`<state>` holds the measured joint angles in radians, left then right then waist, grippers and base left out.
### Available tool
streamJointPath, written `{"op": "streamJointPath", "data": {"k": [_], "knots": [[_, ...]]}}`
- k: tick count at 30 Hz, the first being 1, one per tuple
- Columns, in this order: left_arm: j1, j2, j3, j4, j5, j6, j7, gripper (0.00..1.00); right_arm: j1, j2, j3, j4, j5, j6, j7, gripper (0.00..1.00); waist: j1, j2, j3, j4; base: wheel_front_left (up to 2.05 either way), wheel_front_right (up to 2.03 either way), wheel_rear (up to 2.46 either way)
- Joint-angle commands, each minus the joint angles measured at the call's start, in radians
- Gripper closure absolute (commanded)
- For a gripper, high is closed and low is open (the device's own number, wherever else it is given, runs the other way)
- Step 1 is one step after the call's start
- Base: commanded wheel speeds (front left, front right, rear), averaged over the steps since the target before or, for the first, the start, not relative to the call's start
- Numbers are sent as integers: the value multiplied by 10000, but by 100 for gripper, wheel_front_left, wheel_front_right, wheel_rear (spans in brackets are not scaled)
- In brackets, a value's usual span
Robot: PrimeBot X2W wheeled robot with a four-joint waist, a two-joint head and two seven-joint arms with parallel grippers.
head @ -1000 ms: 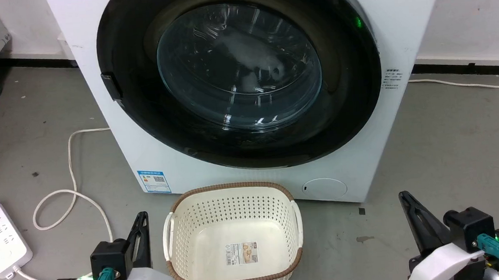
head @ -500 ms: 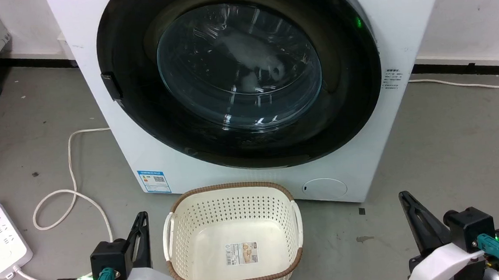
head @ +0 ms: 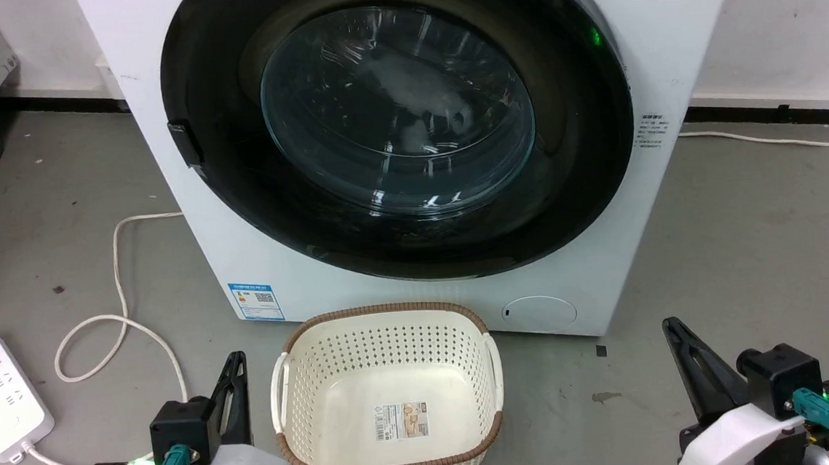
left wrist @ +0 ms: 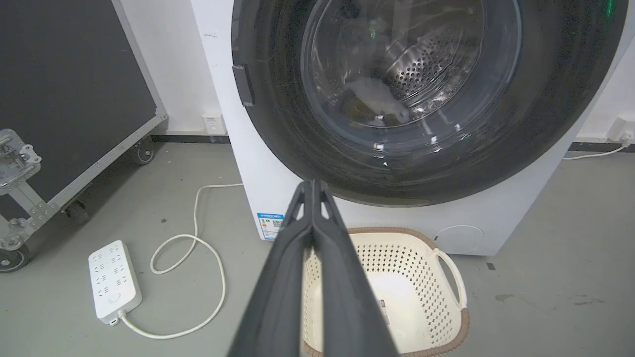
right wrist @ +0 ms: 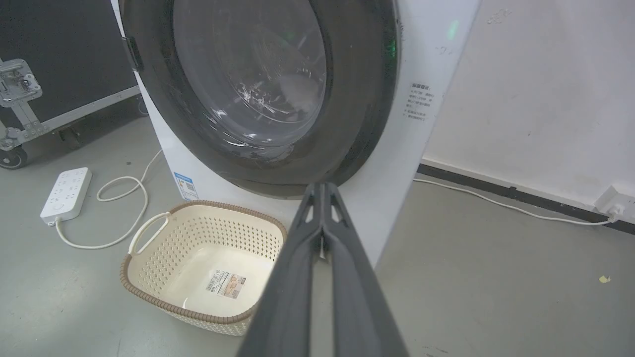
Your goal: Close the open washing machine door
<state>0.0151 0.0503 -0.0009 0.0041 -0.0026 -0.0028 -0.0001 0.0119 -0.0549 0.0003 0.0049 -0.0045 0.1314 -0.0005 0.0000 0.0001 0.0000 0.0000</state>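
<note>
While the left pincer [head: 235, 363] and the right pincer [head: 672, 330] sit low down with their fingers pressed tight together and nothing in them, the washing machine door [head: 400, 124] is up ahead, well apart from both. It looks flat against the front of the white washing machine [head: 605, 248]. A cream basket [head: 383, 310] stands on the floor between the two pincers, just below the door.
</note>
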Motion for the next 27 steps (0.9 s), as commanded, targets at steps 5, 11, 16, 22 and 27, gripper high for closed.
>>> {"op": "streamJointPath", "data": {"k": [5,11,16,22,27], "knots": [[-151,-1,9,-41,26,28,1,100,-119,47,-3,-49,45,-7,5,100,0,-1,0,0,0,0,0],[-151,-1,9,-41,26,28,1,100,-119,47,-3,-49,45,-7,5,100,0,-1,0,0,0,0,0],[-151,-1,9,-41,26,28,1,100,-119,47,-3,-49,45,-7,5,100,0,-1,0,0,0,0,0],[-151,-1,9,-41,26,28,1,100,-119,47,-3,-49,45,-7,5,100,0,-1,0,0,0,0,0],[-151,-1,9,-41,26,28,1,100,-119,47,-3,-49,45,-7,5,100,0,-1,0,0,0,0,0]]}}
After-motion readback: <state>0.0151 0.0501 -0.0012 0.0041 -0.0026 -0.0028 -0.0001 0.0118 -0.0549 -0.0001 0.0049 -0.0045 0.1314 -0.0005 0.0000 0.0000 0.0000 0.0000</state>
